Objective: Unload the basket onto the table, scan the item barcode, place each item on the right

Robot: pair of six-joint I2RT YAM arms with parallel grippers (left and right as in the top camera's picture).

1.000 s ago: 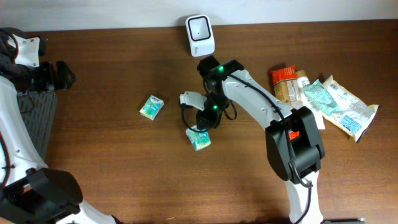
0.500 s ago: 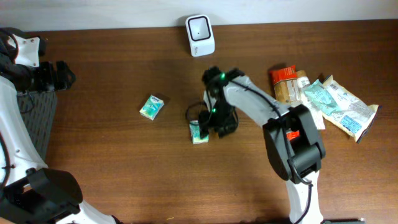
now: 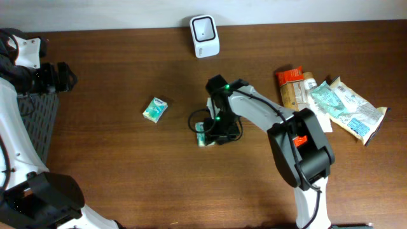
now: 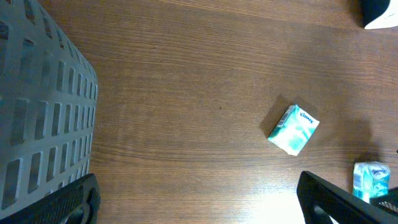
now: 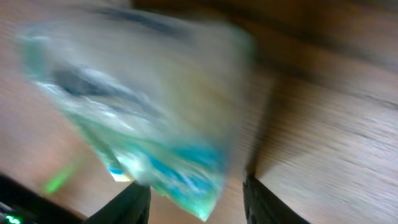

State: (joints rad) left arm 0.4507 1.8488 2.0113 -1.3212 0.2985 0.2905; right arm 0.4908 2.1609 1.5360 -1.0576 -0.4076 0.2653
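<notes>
A teal and white tissue pack (image 3: 202, 135) lies mid-table with my right gripper (image 3: 208, 132) low over it. In the right wrist view the pack (image 5: 137, 106) is blurred and sits between the two dark fingers (image 5: 132, 202). My right gripper (image 5: 196, 199) is open, and a gap shows beside the right finger. A second tissue pack (image 3: 154, 109) lies further left. The white barcode scanner (image 3: 205, 36) stands at the back edge. My left gripper (image 3: 60, 76) is open at the far left, nothing between its fingers (image 4: 68, 202). Both packs (image 4: 293, 129) (image 4: 369, 180) appear in its view.
A grey slotted basket (image 3: 35, 121) sits at the left edge, beside my left gripper (image 4: 202, 205). Several snack packets (image 3: 331, 98) lie in a heap at the right. The right arm's links stretch from the front edge to mid-table.
The right wrist has turned and dropped over the tissue pack. The pack has shifted slightly toward the back and now sits between the fingers. The left arm is unmoved.
</notes>
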